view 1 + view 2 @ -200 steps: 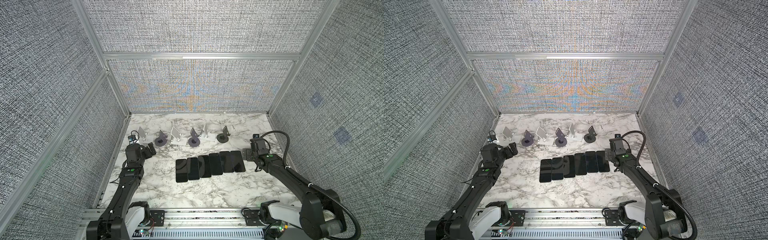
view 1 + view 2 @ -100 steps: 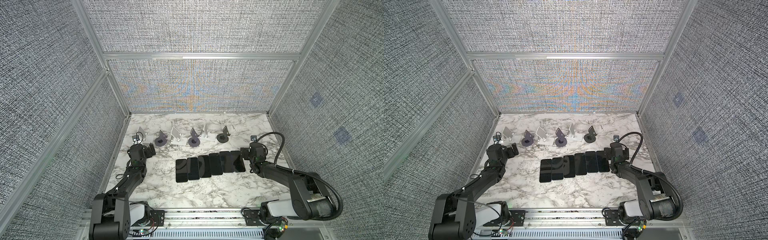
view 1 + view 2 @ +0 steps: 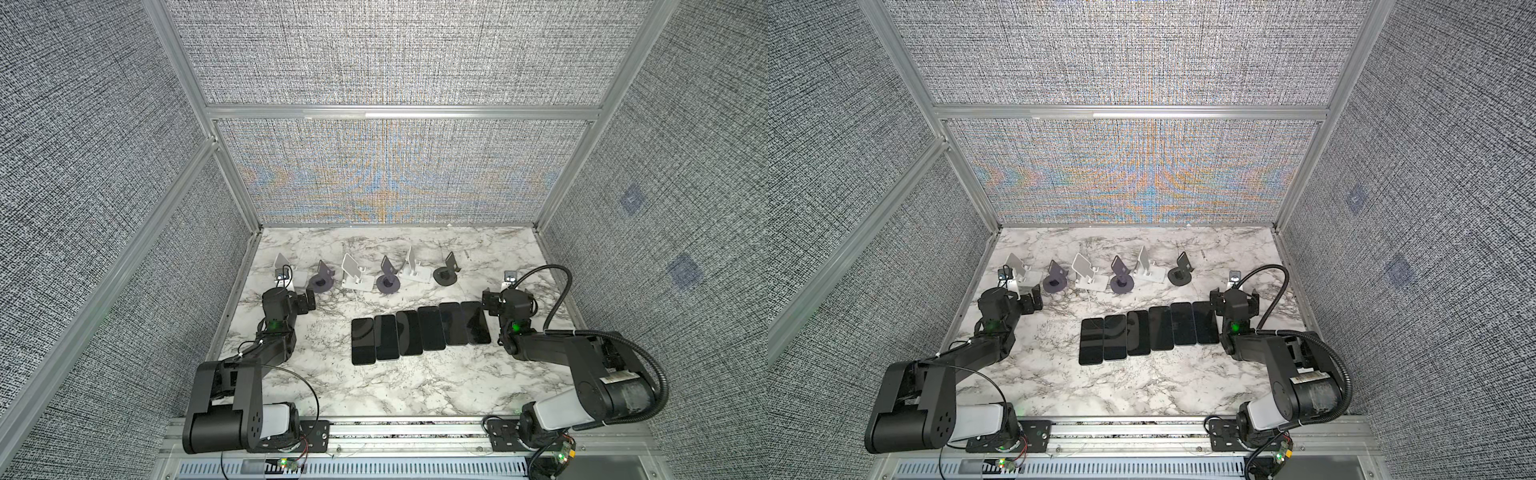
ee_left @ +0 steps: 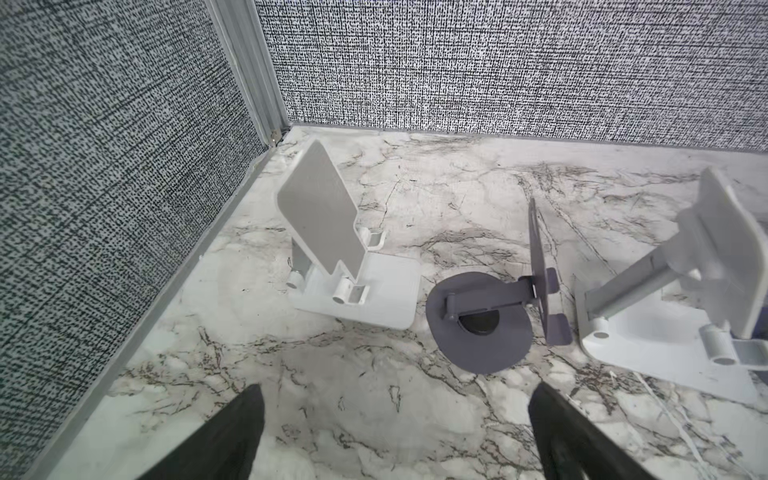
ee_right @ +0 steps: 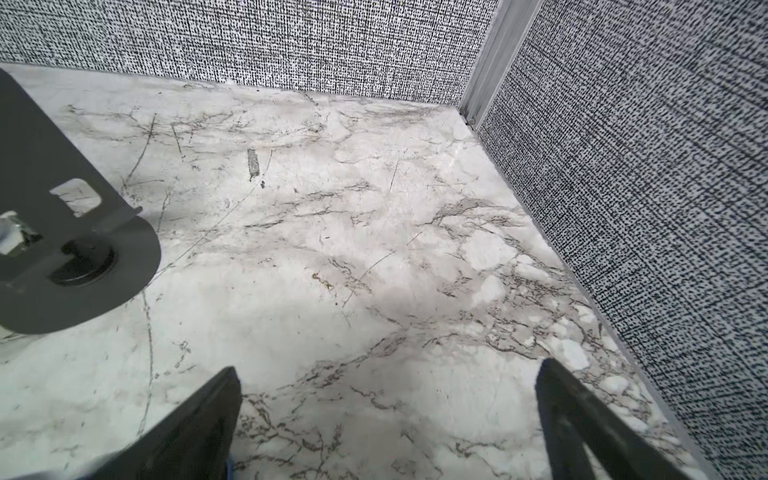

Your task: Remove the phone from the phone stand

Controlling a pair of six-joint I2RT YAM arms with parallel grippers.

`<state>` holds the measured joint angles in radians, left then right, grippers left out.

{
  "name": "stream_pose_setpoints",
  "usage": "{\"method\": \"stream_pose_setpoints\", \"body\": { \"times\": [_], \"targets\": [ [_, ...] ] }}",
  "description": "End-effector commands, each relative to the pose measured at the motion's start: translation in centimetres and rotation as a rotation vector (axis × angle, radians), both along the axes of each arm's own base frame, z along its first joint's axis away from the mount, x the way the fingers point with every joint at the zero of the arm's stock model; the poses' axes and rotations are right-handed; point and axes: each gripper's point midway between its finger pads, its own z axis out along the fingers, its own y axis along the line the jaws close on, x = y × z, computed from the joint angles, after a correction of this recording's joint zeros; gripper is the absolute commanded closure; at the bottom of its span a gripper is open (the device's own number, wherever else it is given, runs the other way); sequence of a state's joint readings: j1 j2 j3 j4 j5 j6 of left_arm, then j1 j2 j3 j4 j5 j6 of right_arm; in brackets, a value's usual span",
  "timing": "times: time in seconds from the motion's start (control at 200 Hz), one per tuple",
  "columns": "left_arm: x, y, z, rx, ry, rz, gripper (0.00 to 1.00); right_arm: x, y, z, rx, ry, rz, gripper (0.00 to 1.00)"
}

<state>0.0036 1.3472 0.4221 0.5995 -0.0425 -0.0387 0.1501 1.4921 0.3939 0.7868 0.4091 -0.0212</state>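
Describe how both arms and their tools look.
The left black jointed arm and right black jointed arm have pale grey base housings and green wrist lights. A thin black cable loops at the left base; a thick black hose runs along the right arm, which carries a white label. The left tool and right tool have tapering black fingers.

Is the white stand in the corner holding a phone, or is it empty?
Empty. The white stand shows its bare backplate, and the phones lie flat on the marble table.
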Motion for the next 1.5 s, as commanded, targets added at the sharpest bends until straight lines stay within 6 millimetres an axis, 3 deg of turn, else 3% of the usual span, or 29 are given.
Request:
{"method": "stream_pose_setpoints", "body": {
  "times": [0.0, 0.235, 0.325, 0.43, 0.59, 0.705, 1.496],
  "targets": [
    [0.6, -0.7, 0.2, 0.036, 0.008, -0.025, 0.01, 0.5, 0.3, 1.2, 0.014, -0.058, 0.015, 0.01],
    [0.9, -0.7, 0.0, 0.083, 0.001, -0.016, 0.01, 0.3, 0.7, 0.8, 0.042, -0.068, 0.071, 0.01],
    [1.1, 0.3, 0.0, 0.086, -0.108, 0.048, 0.01, 0.8, 0.7, -0.1, 0.059, -0.071, 0.086, 0.01],
    [0.7, 2.0, -1.0, 0.022, -0.027, 0.157, 0.01, 0.6, 0.3, -0.4, 0.086, -0.029, 0.068, 0.01],
    [0.9, 1.4, -1.3, 0.057, -0.126, 0.106, 0.01, 0.6, 0.0, -0.4, 0.096, -0.049, 0.061, 0.01],
    [0.7, 1.6, -1.6, 0.032, -0.061, 0.127, 0.01, 0.7, -0.1, -0.3, 0.094, -0.055, 0.062, 0.01],
    [0.6, 1.5, -1.4, 0.047, -0.109, 0.112, 0.01, 0.8, 0.0, -0.4, 0.090, -0.047, 0.062, 0.01]
  ]
}}
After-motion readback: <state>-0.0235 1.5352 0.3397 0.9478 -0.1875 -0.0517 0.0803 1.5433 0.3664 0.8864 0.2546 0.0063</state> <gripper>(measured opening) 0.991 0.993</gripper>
